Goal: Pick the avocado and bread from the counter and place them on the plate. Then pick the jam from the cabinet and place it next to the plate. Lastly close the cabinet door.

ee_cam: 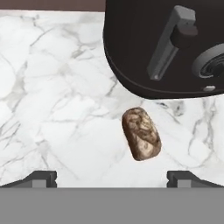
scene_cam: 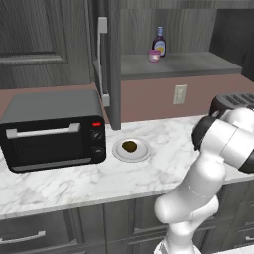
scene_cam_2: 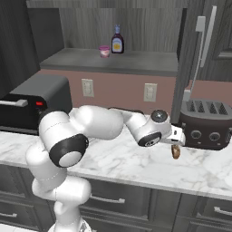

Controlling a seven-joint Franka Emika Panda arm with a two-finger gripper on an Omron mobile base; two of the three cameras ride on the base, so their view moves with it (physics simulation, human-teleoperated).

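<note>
The avocado [scene_cam: 129, 146], a dark olive oval, lies on the small pale plate [scene_cam: 119, 153] on the white marble counter [scene_cam: 59, 183], beside the toaster oven. The bread [ee_cam: 141, 133], a tan-brown lump, rests on the counter [ee_cam: 52, 87] just in front of the black toaster [ee_cam: 175, 43]. My gripper [ee_cam: 113, 177] hangs right above the bread [scene_cam_2: 176, 152] and is open, its fingertips [ee_cam: 41, 177] wide apart with nothing between them. The pink jam [scene_cam: 154, 55] stands on the grey shelf of the open cabinet [scene_cam: 188, 64]. The cabinet door [scene_cam: 101, 64] stands swung out.
A dark bottle with a yellow label [scene_cam: 159, 42] stands right behind the jam. A black toaster oven [scene_cam: 52, 129] fills the counter's left. The toaster [scene_cam_2: 204, 124] sits close to the right of my gripper [scene_cam_2: 176, 144]. Wall outlets [scene_cam: 179, 94] are on the backsplash.
</note>
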